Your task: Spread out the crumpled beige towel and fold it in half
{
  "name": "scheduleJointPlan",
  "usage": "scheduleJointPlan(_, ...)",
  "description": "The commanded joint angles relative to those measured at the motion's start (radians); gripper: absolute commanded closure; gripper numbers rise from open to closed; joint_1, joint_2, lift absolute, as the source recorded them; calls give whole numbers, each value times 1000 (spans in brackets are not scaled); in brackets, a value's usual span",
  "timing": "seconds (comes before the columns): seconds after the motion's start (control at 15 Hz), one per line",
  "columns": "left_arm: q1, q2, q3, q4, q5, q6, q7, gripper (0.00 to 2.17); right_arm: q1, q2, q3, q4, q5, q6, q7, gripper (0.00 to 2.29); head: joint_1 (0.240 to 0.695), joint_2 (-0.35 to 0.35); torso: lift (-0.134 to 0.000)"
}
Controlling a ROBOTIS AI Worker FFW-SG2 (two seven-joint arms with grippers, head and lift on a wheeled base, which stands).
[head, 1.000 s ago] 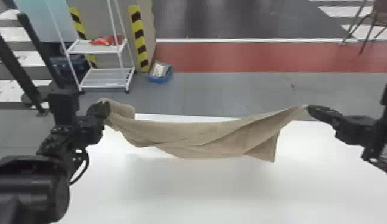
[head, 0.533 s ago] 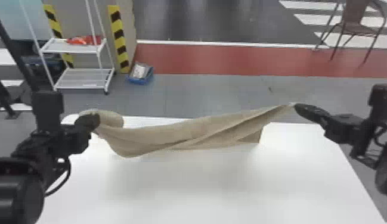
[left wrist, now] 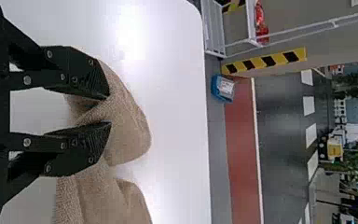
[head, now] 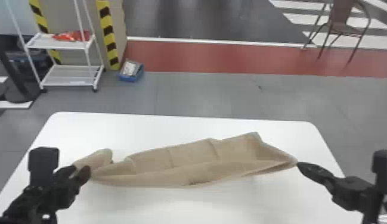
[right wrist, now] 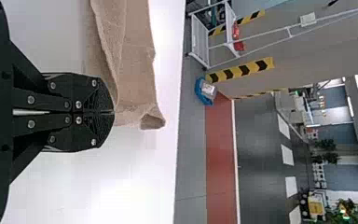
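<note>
The beige towel [head: 183,161] stretches sideways over the white table, its far part on the surface, with a loose flap and folds at its left end. At that end is my left gripper [head: 79,172]; in the left wrist view the left gripper [left wrist: 109,111] has its fingers parted, towel cloth passing behind and beyond them. My right gripper [head: 298,163] is at the towel's right corner. In the right wrist view, the right gripper [right wrist: 113,112] is closed on the edge of the towel [right wrist: 137,70], whose small folded corner sticks out past the fingertips.
The white table [head: 177,123] has bare surface behind and in front of the towel. Beyond it on the floor are a white rack [head: 72,76], a blue box [head: 131,71] and a brown chair [head: 340,26].
The towel has come down from hanging between the grippers, its far part now on the table. Both arms are lower, and the left gripper's fingers now stand apart.
</note>
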State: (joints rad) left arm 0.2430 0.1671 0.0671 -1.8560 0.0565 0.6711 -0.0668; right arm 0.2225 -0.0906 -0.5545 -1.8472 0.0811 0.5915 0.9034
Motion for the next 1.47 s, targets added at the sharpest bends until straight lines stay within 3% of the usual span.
scheduleJointPlan(0.0, 42, 3, 30, 4, -10, -18, 10, 211, 83, 6, -38, 6, -34, -49, 0, 1595, 695, -109, 0)
scheduleJointPlan(0.33, 81, 9, 80, 14, -46, -21, 93, 137, 152, 17, -116, 54, -87, -95, -1, 1598, 695, -88, 0)
scheduleJointPlan(0.67, 117, 11, 106, -35, 9, -46, 45, 151, 164, 32, -104, 28, -93, -83, -1, 1598, 695, -70, 0)
scheduleJointPlan(0.8, 87, 9, 91, -12, 23, -89, 1, 377, 163, 38, -79, 28, -84, -86, -8, 1598, 695, -76, 0)
scheduleJointPlan(1.07, -48, 12, 34, 129, -3, -92, -45, 1180, 155, 49, -42, 25, -61, -86, -14, 1598, 695, -91, 0)
scheduleJointPlan(1.27, -137, 15, -21, 271, -84, -144, -44, 1180, 164, 49, -65, 23, -64, -89, -8, 1598, 695, -93, 0)
scheduleJointPlan(1.4, -168, 37, -53, 336, -89, -162, -34, 1163, 166, 49, -74, 23, -66, -95, -8, 1598, 695, -104, 0)
